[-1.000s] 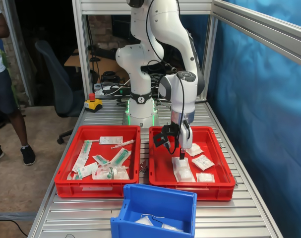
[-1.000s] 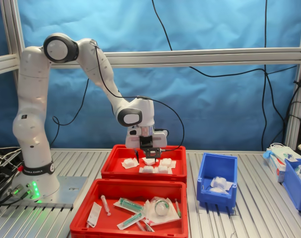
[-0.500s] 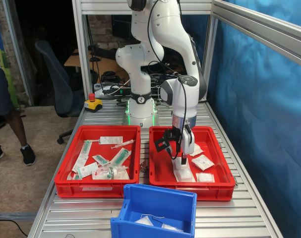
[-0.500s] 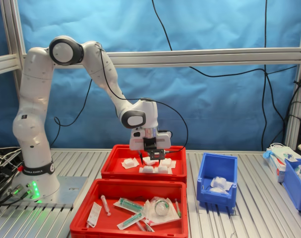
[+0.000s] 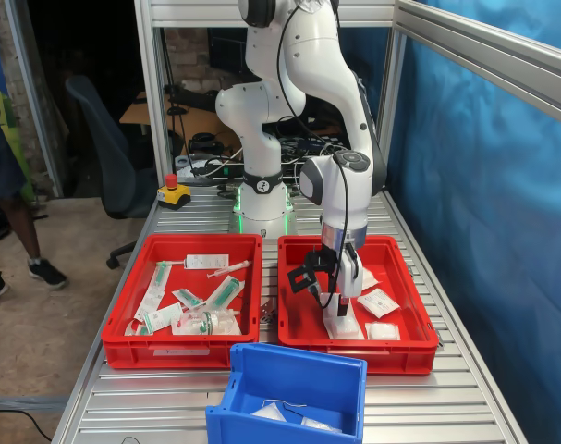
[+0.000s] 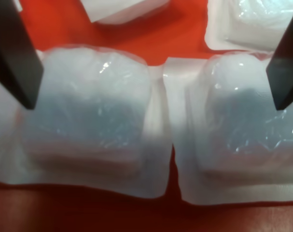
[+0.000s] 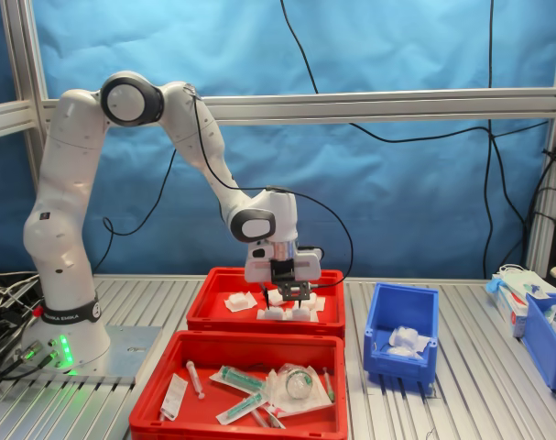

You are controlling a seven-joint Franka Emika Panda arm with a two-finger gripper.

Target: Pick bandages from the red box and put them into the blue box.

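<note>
The red box holds several bandages, white puffy pads in clear wrap. My gripper is low inside it, open. In the wrist view its dark fingers stand wide apart over two bandages lying side by side, and nothing is held between them. The blue box stands beside the red box and has white bandages in it.
A second red crate with syringes and long packets lies alongside. A person stands at the first exterior view's left. An emergency stop button sits near the arm's base. Another blue bin is at the second exterior view's right.
The gripper has sunk lower into the red box and shifted toward the end nearest the blue box, staying open. The person has stepped further out of the first exterior view.
</note>
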